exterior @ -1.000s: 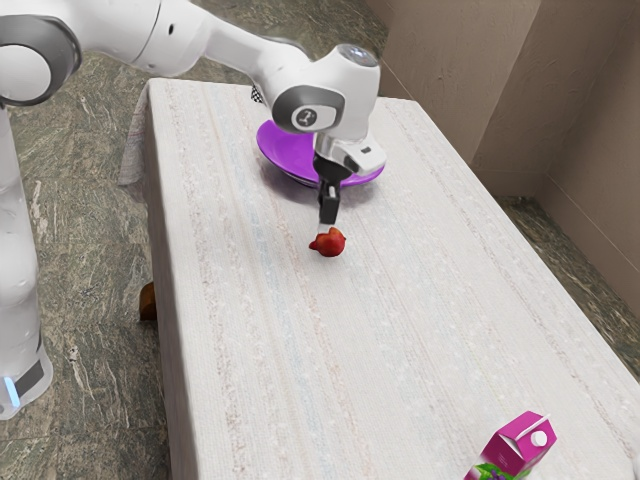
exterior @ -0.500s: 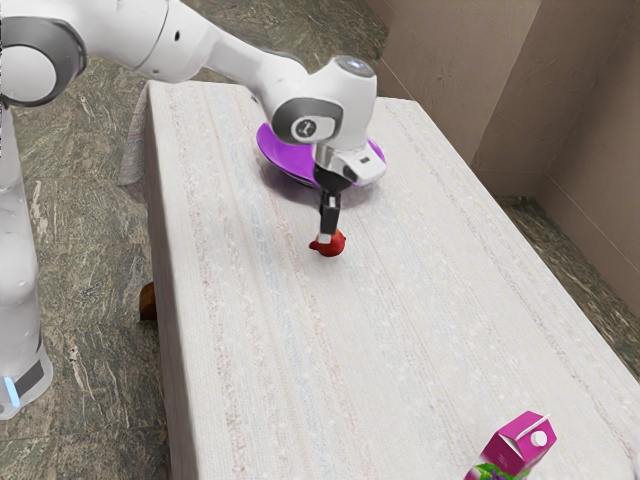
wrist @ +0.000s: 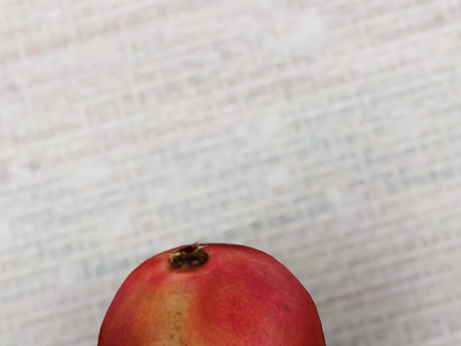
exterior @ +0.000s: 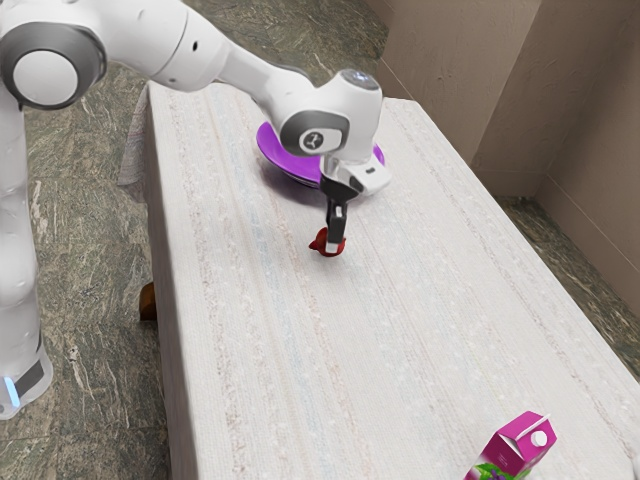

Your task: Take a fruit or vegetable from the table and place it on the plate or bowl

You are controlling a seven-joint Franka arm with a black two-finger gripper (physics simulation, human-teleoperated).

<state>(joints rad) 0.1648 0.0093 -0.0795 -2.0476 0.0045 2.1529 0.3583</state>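
Observation:
A red fruit (exterior: pixel 322 241) with a small brown stem end lies on the pale tablecloth near the table's middle. In the wrist view the red fruit (wrist: pixel 210 299) sits close under my hand, stem end up. My black gripper (exterior: pixel 333 240) is down at the fruit, and its dark front partly hides the fruit in the exterior view. A purple plate (exterior: pixel 282 158) rests on the table just beyond the fruit, partly covered by my arm's wrist.
A purple and white juice carton (exterior: pixel 518 450) stands at the table's near right corner. The table's (exterior: pixel 420 330) long left edge drops to a stone floor. Beige walls rise past the far right side.
My hand has come down from just above the fruit to its level. The fruit has stayed where it was on the cloth.

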